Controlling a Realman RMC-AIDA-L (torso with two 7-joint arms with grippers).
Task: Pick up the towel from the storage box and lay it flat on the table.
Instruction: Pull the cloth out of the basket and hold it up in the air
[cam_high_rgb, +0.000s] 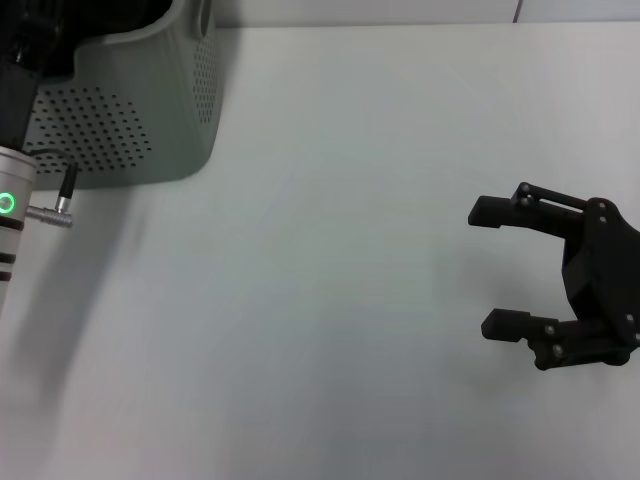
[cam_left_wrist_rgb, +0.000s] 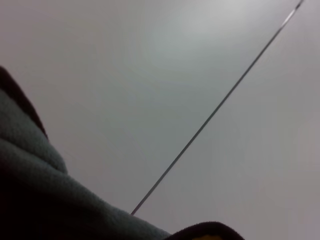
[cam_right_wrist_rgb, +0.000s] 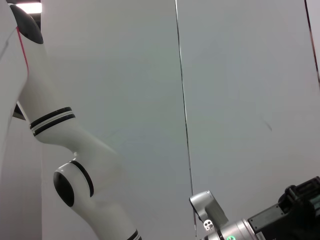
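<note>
Our left arm reaches at the storage box; its grip we cannot tell. Towel close, so lift w/o snagging. Right gripper released above the table.

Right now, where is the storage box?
In the head view, the storage box sits on the table at the far left corner, beside the left arm, well away from the right gripper.

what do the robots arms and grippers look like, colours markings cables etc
The right gripper is matte black, with two blocky fingers on linkage bars dotted with small silver screws. The left arm has a silver-white cylindrical link with dark bands, a glowing green ring light and a metal plug with a black cable. Seen from the right wrist, its upper links are glossy white with black bands and joint caps.
</note>
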